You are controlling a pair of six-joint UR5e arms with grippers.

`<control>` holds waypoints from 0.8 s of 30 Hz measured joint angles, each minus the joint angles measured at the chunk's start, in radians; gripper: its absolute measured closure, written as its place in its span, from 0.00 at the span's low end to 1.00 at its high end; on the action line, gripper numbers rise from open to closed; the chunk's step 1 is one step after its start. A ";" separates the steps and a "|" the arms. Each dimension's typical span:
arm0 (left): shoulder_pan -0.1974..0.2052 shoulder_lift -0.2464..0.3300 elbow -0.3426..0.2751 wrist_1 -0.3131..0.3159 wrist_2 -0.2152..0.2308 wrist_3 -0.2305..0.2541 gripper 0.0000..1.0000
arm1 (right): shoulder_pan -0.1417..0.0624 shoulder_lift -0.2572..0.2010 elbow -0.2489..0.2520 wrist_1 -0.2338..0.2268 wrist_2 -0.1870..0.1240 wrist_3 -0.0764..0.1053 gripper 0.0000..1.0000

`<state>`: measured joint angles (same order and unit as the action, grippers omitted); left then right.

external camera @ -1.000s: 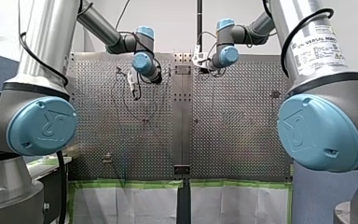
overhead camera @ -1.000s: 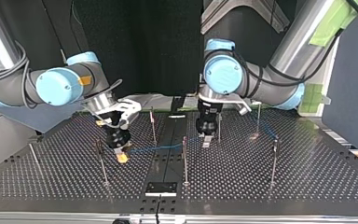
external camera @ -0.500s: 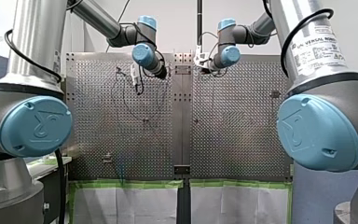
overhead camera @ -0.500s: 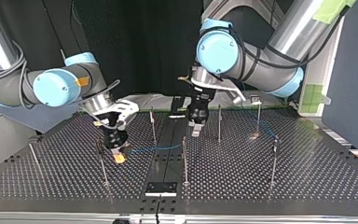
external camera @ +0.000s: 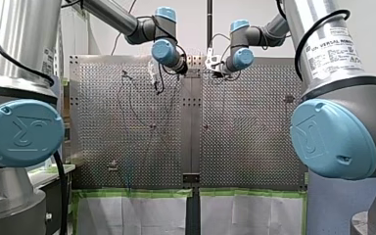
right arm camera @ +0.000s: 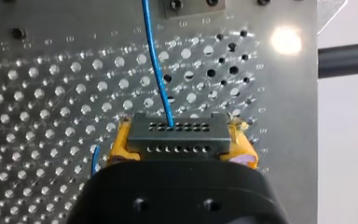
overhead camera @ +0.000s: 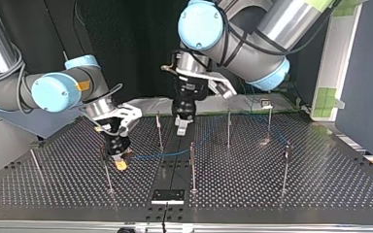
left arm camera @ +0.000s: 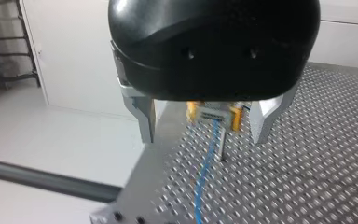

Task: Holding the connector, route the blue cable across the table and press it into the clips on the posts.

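The robot's right gripper (overhead camera: 121, 164) has its yellow pads (right arm camera: 121, 142) squeezed tight on the grey connector (right arm camera: 177, 135), and the blue cable (right arm camera: 156, 60) runs straight out ahead of it over the holey table (right arm camera: 51, 93). The left gripper (left arm camera: 204, 127) hangs above the table with its fingers (left arm camera: 144, 119) spread wide apart.

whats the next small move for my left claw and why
Probably lower the left claw, open above the table, onto the blue cable running between the connector in the right claw and the middle post, to press it in.
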<state>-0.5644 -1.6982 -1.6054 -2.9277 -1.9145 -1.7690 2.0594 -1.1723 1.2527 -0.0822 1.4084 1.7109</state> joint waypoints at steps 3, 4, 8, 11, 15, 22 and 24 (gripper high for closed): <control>-0.026 0.000 0.018 0.000 -0.022 0.005 0.00 | -0.001 0.000 0.000 0.009 0.007 -0.009 0.98; -0.030 0.000 0.024 0.000 -0.027 0.006 0.00 | -0.001 0.000 0.000 0.011 0.009 -0.011 0.98; -0.038 -0.011 0.050 -0.005 -0.042 0.008 0.00 | -0.001 -0.001 0.000 0.017 0.012 -0.015 0.98; -0.038 -0.033 0.077 -0.022 -0.048 0.012 0.00 | -0.001 -0.003 0.000 0.018 0.012 -0.016 0.98; -0.033 -0.075 0.119 -0.059 -0.055 0.028 0.00 | -0.002 -0.008 0.000 0.019 0.012 -0.017 0.98; -0.029 -0.140 0.185 -0.094 -0.058 0.035 0.00 | -0.002 -0.017 0.000 0.019 0.012 -0.017 0.98; -0.027 -0.160 0.205 -0.096 -0.062 0.037 0.00 | -0.003 -0.018 0.000 0.019 0.012 -0.017 0.98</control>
<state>-0.5913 -1.8585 -1.4000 -3.0241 -1.9767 -1.7319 2.0567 -1.1901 1.2526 -0.0630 1.4206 1.6940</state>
